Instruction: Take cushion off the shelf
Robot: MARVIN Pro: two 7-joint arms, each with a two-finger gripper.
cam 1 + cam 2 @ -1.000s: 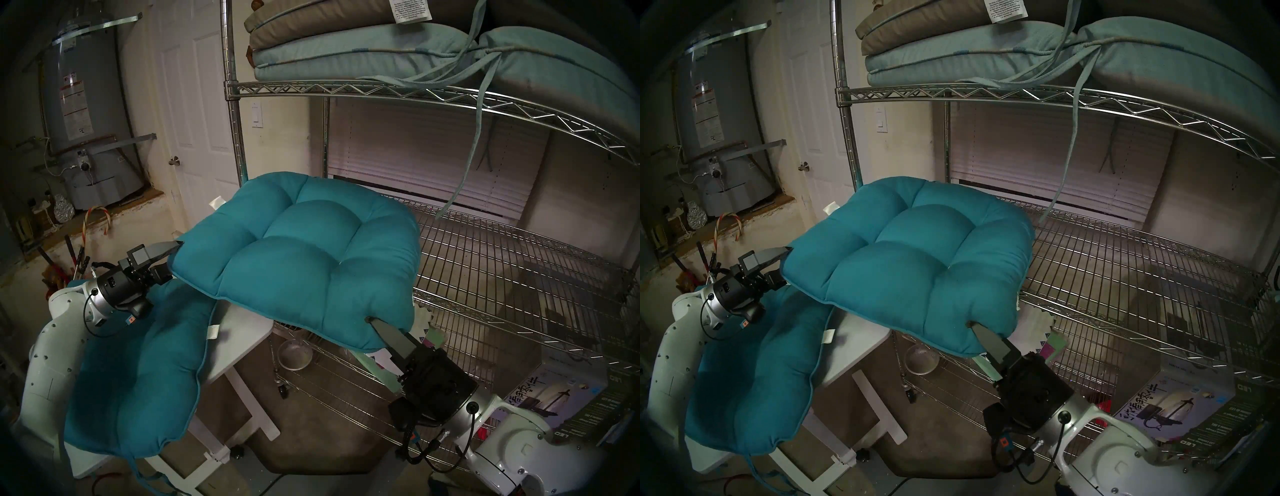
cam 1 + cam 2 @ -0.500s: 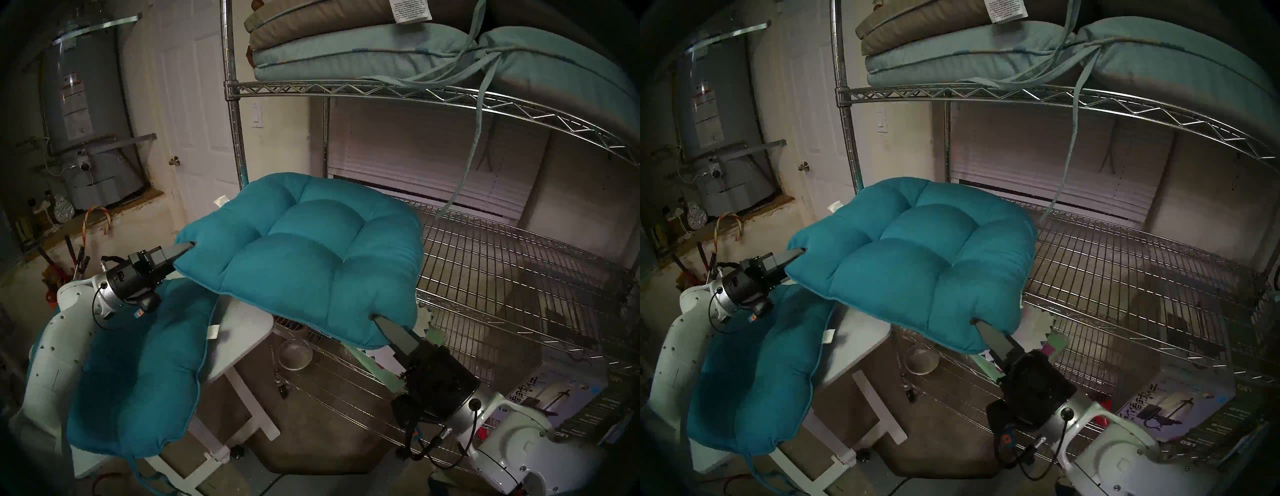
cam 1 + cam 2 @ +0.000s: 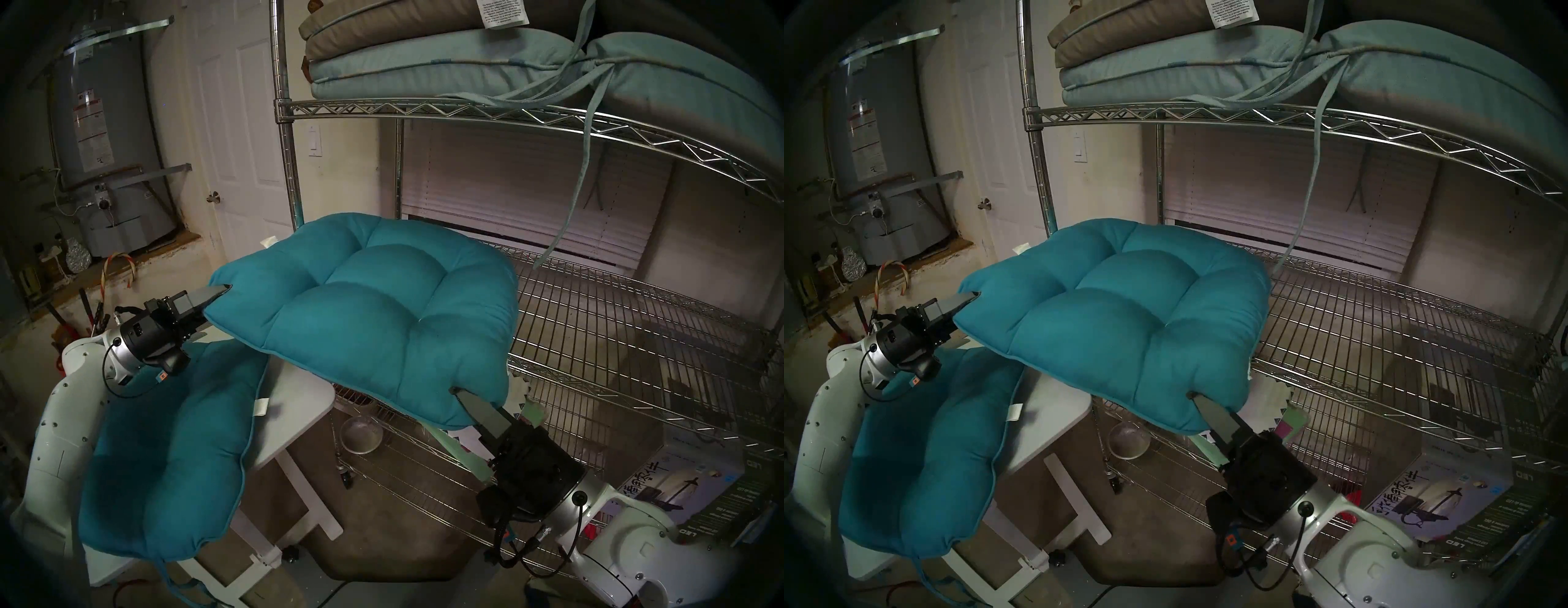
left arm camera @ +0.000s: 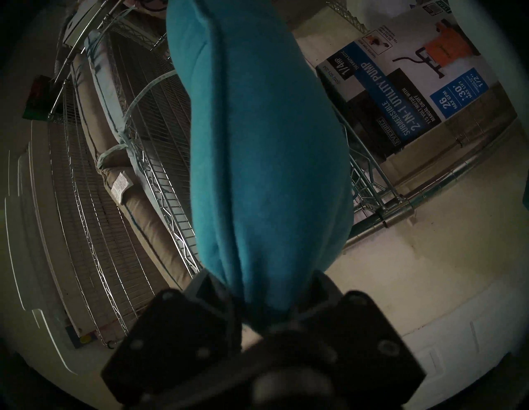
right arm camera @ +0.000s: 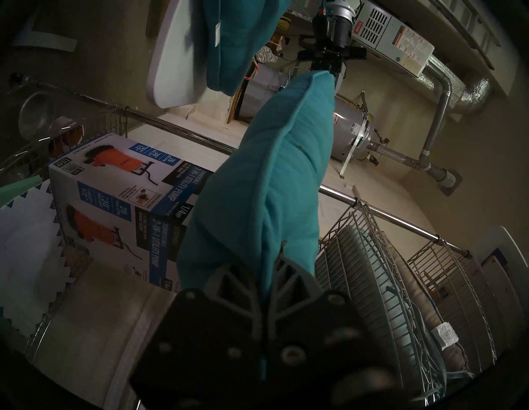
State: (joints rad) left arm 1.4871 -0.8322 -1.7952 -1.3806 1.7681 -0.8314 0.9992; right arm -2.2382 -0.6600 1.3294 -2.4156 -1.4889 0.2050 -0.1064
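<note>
A: What's the biggest thing there?
B: The wire shelf (image 3: 488,111), filling the right and far side, with pale cushions (image 3: 445,63) stacked on its top tier.
A: And the teal cushion (image 3: 373,314)?
B: Held level in the air off the shelf's left near corner, over the white tabletop (image 3: 297,407), where a second teal cushion (image 3: 169,458) lies.
A: The pincers?
B: The left pincer (image 3: 225,291) pinches its left corner; the right pincer (image 3: 458,392) is clamped on its near corner.

second teal cushion (image 3: 169,458) on white table (image 3: 297,407) | water heater (image 3: 102,127) | pump box (image 5: 123,206)
</note>
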